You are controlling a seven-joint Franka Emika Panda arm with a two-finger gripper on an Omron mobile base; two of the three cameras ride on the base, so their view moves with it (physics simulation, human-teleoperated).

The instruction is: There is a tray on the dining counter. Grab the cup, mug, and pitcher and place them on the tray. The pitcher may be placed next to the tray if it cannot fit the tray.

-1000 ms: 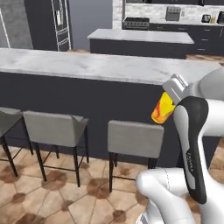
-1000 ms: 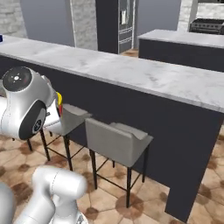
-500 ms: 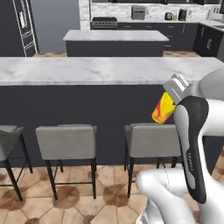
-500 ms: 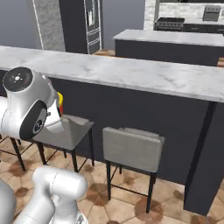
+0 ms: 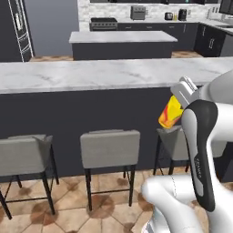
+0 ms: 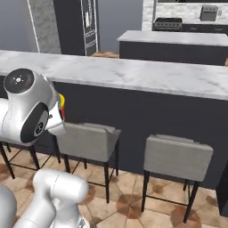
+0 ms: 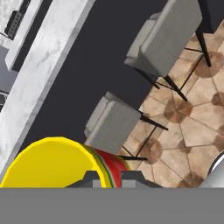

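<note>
The claw (image 5: 178, 105) was clamped on the cup (image 5: 170, 113), a light, rigid, likely slick tumbler best pinched by its rim.

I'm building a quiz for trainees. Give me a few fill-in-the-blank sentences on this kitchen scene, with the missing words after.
1. The pincer is shut on the ____ cup.
2. Grey ____ stand in front of the dining counter.
3. The counter's top is white ____ .
4. The floor is laid with brown ____ .

Missing words: yellow; stools; marble; tiles
</note>
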